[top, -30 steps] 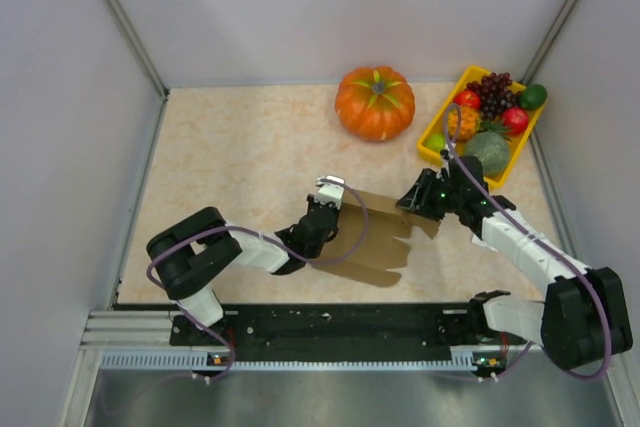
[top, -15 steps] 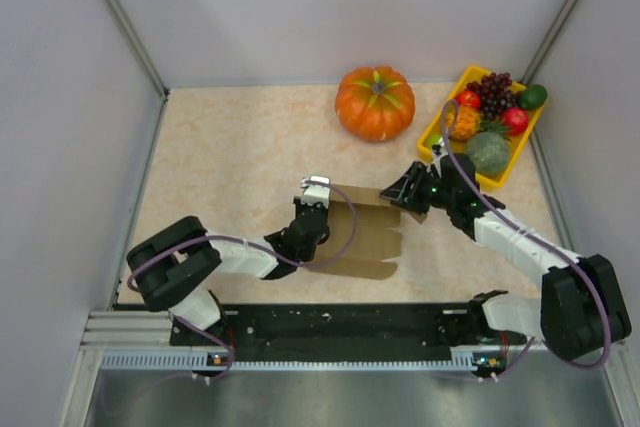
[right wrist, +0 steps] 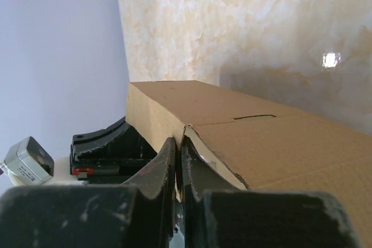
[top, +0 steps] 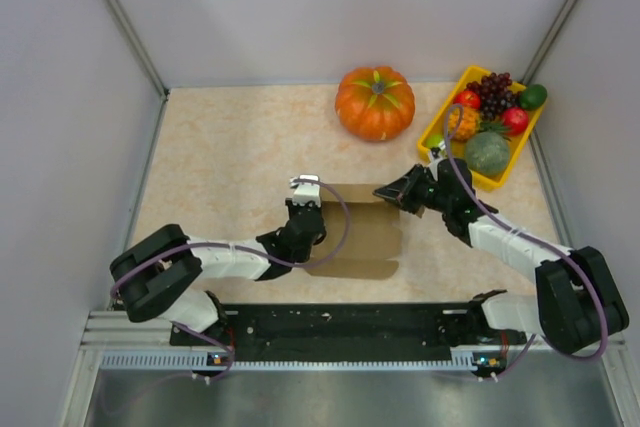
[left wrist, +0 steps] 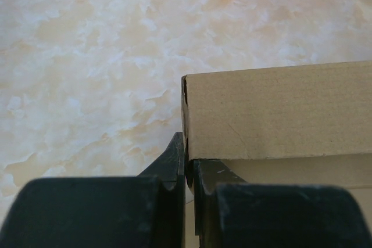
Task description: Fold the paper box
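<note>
As left pincer point(left wrist: 185, 164) clamps the paper box point(left wrist: 279, 111), right pincer point(right wrist: 179, 146) clamps it.

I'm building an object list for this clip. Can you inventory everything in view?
paper box: 1, brown, mid-table between the two pincers
pumpkin: 1, orange, far side of the table, centre
tray: 1, yellow, far right corner of the table
fruit: several pieces, purple, red, green and orange, in the tray
table: 1, beige marbled, under everything
mounting rail: 1, black, near edge, carrying both arm bases
left pincer: 1, black, shut on the paper box's left edge
right pincer: 1, black, shut on the paper box's far right corner
</note>
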You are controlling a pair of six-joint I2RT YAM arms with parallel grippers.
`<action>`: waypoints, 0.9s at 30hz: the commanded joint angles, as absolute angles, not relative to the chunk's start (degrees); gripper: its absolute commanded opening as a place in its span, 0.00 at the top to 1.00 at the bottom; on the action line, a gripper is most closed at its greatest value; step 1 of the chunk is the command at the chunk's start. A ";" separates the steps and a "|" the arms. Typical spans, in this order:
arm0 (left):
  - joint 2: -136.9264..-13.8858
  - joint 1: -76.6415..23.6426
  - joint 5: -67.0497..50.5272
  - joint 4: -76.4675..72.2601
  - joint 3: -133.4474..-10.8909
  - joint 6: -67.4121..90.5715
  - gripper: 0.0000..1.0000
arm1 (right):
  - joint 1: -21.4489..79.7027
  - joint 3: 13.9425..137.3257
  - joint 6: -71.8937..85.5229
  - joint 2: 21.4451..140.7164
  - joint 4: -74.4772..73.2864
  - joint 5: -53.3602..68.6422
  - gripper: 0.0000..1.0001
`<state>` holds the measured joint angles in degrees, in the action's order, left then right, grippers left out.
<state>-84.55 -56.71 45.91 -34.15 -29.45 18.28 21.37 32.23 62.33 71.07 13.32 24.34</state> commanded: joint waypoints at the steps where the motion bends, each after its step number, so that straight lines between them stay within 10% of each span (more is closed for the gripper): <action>1: -79.55 -57.13 47.11 -27.78 -30.24 25.12 1.00 | 22.15 32.25 65.22 70.75 20.56 25.65 1.00; 2: -78.93 -57.13 48.24 -25.95 -30.06 26.09 1.00 | 22.15 33.47 62.17 71.01 20.74 26.36 1.00; 6: -77.26 -57.13 52.46 -20.49 -29.97 29.79 1.00 | 22.85 37.88 47.05 67.08 2.34 24.00 0.43; 8: -76.38 -57.13 53.43 -19.69 -29.36 30.06 1.00 | 22.85 36.40 41.52 60.58 -1.82 20.05 0.36; 13: -74.45 -57.04 53.79 -15.57 -29.79 31.72 1.00 | 24.51 29.54 31.31 51.78 -1.25 17.58 0.36; 20: -73.04 -57.13 54.14 -14.59 -30.06 32.34 1.00 | 29.09 25.22 26.63 56.41 9.11 8.36 0.73; 27: -73.47 -57.13 53.61 -13.80 -30.94 32.34 1.00 | 31.90 26.28 26.72 66.44 17.04 1.41 0.64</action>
